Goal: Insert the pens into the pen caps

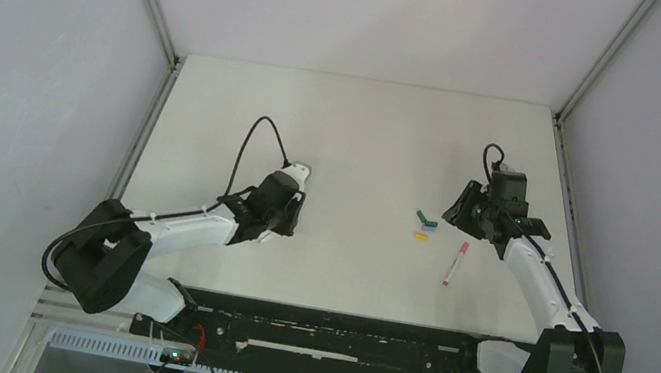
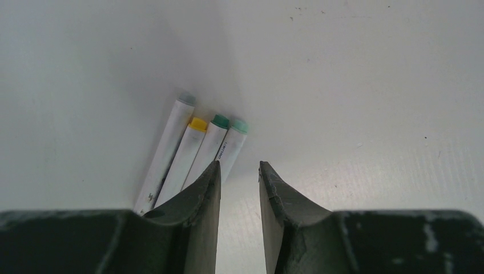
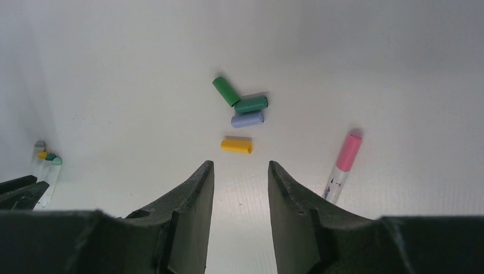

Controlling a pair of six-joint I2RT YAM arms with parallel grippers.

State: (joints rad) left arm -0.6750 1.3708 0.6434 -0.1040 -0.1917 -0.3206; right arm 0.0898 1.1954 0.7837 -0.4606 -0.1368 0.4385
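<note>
Plainly, the left pincer (image 2: 238,168) stands released, its two dark jaws parted with only bare white surface (image 2: 354,85) showing in the gap. Just beside the jaw on the left of that wrist view lie four uncapped pens (image 2: 194,154), side by side and touching along their white barrels. Their near ends are hidden behind that jaw, and their far tips run grey, yellow, dark green and lighter green. The right pincer (image 3: 240,165) is likewise released, jaws apart and grasping nothing, facing the pen caps (image 3: 242,120) on the surface ahead of it. Nearest its tips is the yellow cap (image 3: 236,145), lying on its side. Beyond it lies the pale blue cap (image 3: 247,119), then a green cap (image 3: 251,104) just beside the blue one. A darker green cap (image 3: 226,91) lies at an angle, one end meeting the other green one. To the right of this cluster, apart from it, lies a fifth pen (image 3: 341,168) with a pink cap already on its far end, its white barrel partly behind the pincer's jaw. From overhead, the caps sit just left of the right pincer. The pink-capped pen lies nearer the arm bases, and the left pincer is well apart, over the middle-left of the surface.
</note>
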